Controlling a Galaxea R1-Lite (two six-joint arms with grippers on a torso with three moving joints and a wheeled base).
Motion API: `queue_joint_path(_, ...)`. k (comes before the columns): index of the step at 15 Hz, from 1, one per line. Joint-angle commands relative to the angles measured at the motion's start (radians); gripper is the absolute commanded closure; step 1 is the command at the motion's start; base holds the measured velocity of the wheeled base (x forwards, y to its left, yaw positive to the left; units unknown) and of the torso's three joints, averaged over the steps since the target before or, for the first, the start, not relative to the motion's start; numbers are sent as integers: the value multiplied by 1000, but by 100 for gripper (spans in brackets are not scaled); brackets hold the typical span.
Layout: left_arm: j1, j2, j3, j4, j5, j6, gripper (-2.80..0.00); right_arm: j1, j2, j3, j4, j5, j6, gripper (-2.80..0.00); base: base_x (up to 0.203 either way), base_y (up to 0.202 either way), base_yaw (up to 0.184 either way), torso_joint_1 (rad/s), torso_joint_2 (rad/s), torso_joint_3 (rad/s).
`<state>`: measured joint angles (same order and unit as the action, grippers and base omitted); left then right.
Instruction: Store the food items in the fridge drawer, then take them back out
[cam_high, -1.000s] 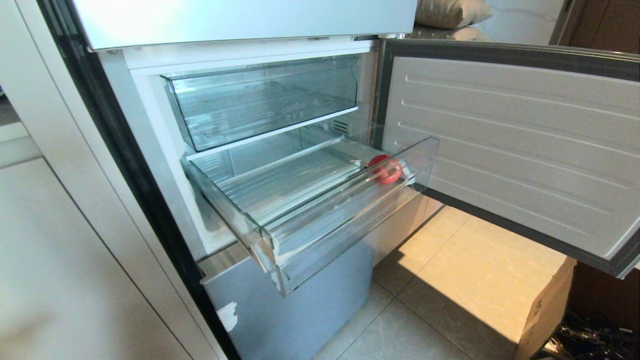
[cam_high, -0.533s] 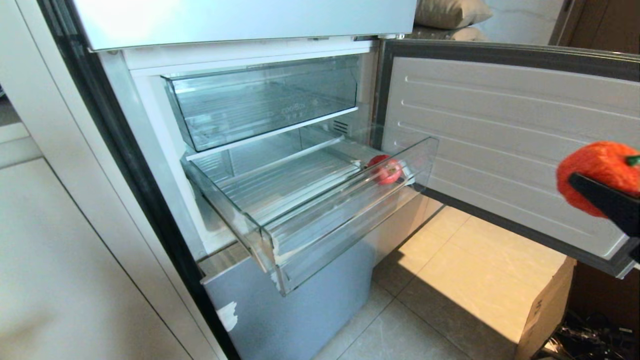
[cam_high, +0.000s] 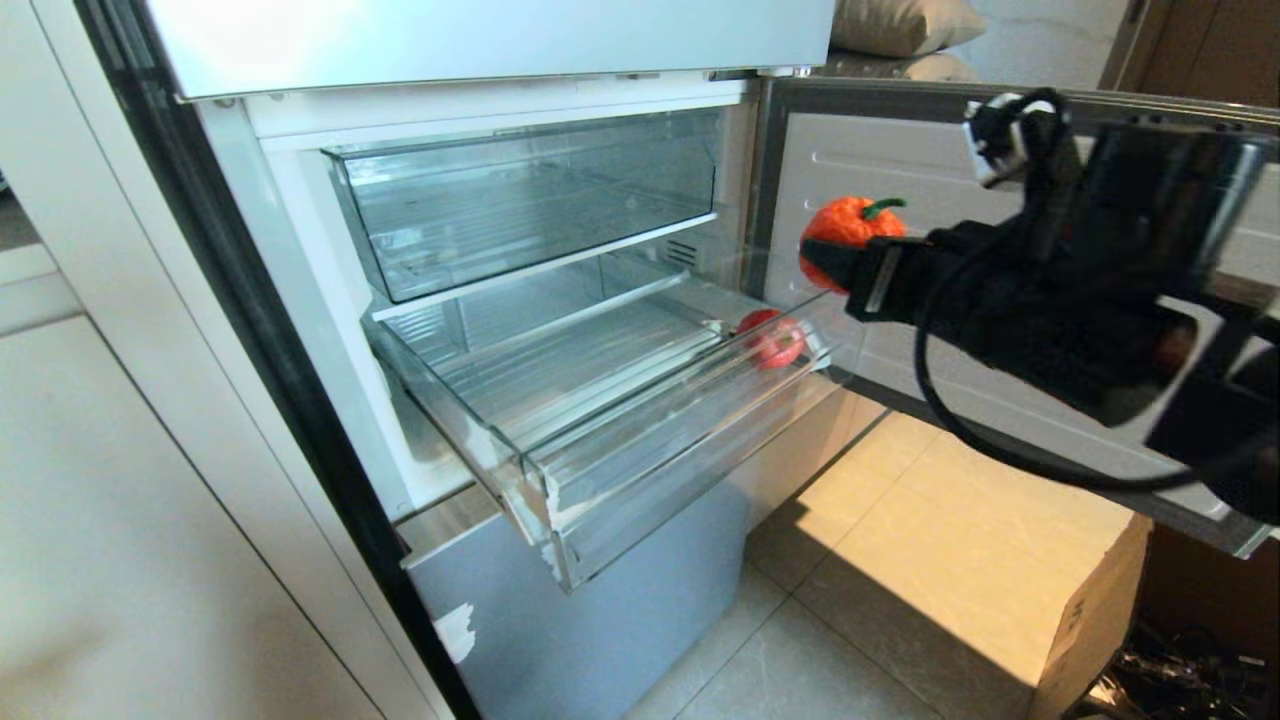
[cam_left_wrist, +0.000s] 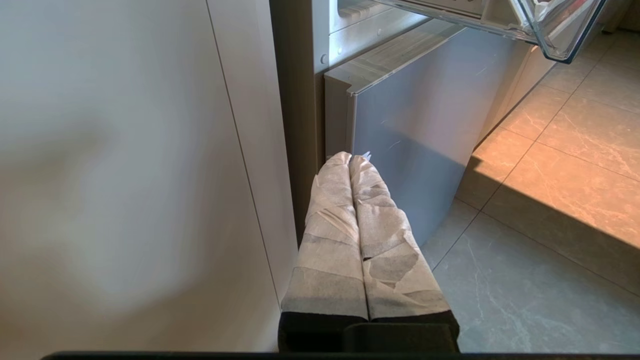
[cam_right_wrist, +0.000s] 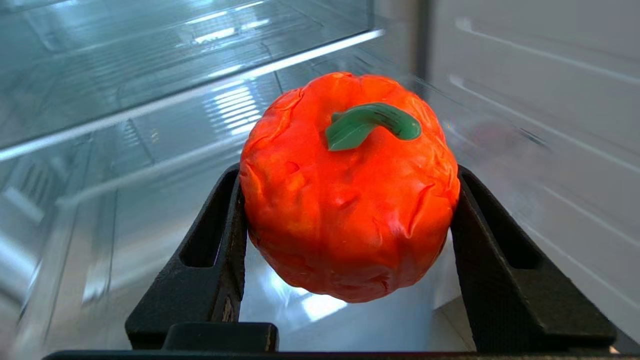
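The right gripper (cam_high: 835, 262) clamps an orange pumpkin-like food item (cam_high: 850, 222) above the right end of the pulled-out fridge drawer (cam_high: 600, 440), while the left gripper (cam_left_wrist: 350, 159) hangs closed low beside the fridge.

My right arm stretched in from the right at chest height, its right tool (cam_high: 835, 262) level, black fingers (cam_right_wrist: 220, 250) clamped either side of a load, my left tool (cam_left_wrist: 350, 165) hanging low, taped fingers pressed together, pointing forward.
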<state>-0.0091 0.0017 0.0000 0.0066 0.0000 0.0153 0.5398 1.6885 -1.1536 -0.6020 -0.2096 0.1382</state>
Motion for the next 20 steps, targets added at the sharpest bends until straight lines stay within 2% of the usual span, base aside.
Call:
queue_joint_path(1, 0, 1, 0, 0, 0, 0, 0, 6, 201, -245, 133, -4, 13, 0, 0, 0, 0, 0, 0, 0)
queue_joint_path(4, 0, 1, 0, 0, 0, 0, 0, 13, 353, -458, 231, -45, 33, 0, 0, 0, 0, 0, 0, 0)
queue_joint_path(6, 0, 1, 0, 0, 0, 0, 0, 34, 458, -600, 258, -116, 38, 0, 0, 0, 0, 0, 0, 0)
queue_joint_path(9, 0, 1, 0, 0, 0, 0, 0, 63, 548, -755, 318, -162, 51, 0, 0, 0, 0, 0, 0, 0)
queue_joint_path(11, 0, 1, 0, 1, 0, 0, 0, 83, 583, -801, 353, -166, 57, 0, 0, 0, 0, 0, 0, 0)
queue_joint_path(12, 0, 1, 0, 1, 0, 0, 0, 83, 589, -802, 352, -166, 64, -280, 0, 0, 0, 0, 0, 0)
queue_joint_path(16, 0, 1, 0, 0, 0, 0, 0, 95, 549, -794, 356, -166, 131, -280, 0, 0, 0, 0, 0, 0)
queue_joint_path(18, 0, 1, 0, 0, 0, 0, 0, 115, 451, -762, 386, -165, 197, -280, 0, 0, 0, 0, 0, 0)
queue_joint_path(20, 0, 1, 0, 1, 0, 0, 0, 135, 322, -710, 470, -153, 236, -280, 0, 0, 0, 0, 0, 0)
